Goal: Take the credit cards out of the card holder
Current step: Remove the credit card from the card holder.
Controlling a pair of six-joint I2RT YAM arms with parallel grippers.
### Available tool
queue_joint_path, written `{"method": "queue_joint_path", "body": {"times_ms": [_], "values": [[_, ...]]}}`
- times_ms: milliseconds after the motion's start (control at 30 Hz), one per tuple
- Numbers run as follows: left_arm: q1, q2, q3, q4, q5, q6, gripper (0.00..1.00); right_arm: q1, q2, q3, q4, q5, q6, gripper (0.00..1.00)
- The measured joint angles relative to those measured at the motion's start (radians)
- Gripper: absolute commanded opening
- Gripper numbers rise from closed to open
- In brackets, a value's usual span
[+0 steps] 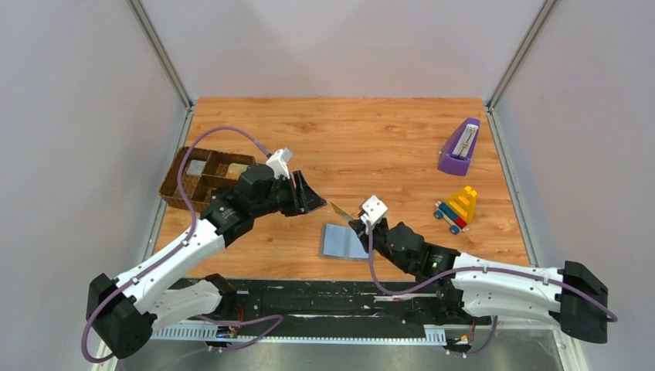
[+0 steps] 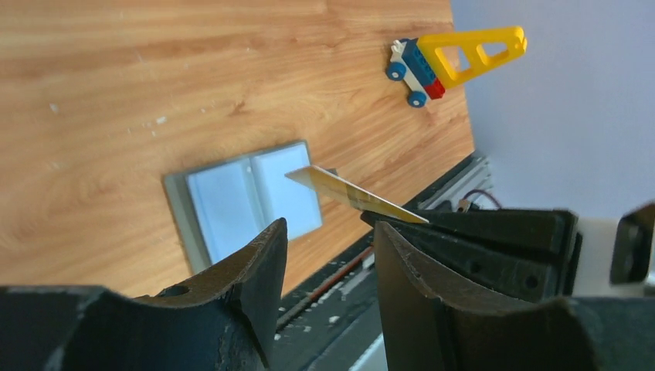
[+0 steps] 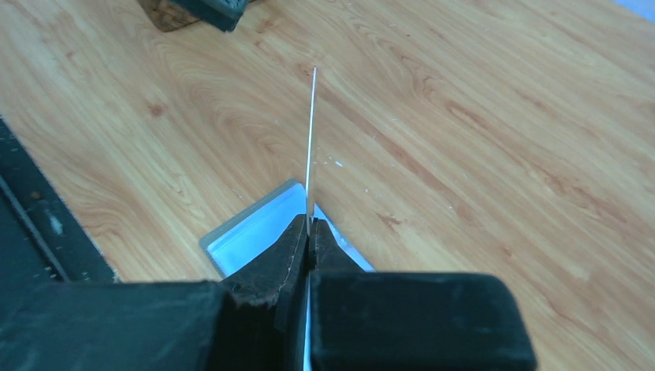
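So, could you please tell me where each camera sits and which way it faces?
Top external: above and behind the bases, looking down on the table; left arm and right arm show.
Left wrist: behind the parted left jaws, facing the open card holder, gold card and toy truck.
Right wrist: behind the shut right jaws, which pinch that card edge-on above the holder.
Shared: all three show holder and card.
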Motion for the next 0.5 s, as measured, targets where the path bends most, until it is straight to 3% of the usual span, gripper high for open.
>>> {"method": "queue_joint_path", "body": {"times_ms": [167,367,500], "values": [[0.001,-0.004,0.067,-0.043,0.080,0.262,0.51,-0.070,-0.064,0.029,-0.134,-0.172,0.068,0.00],[0.001,0.064,0.206,-0.154,0.346,0.606,0.50,-0.219,-0.071,0.190,-0.378,-0.512,0.179,0.00],[0.001,0.079,0.237,-0.219,0.459,0.750,0.52,-0.299,-0.048,0.285,-0.461,-0.690,0.263,0.00]]}}
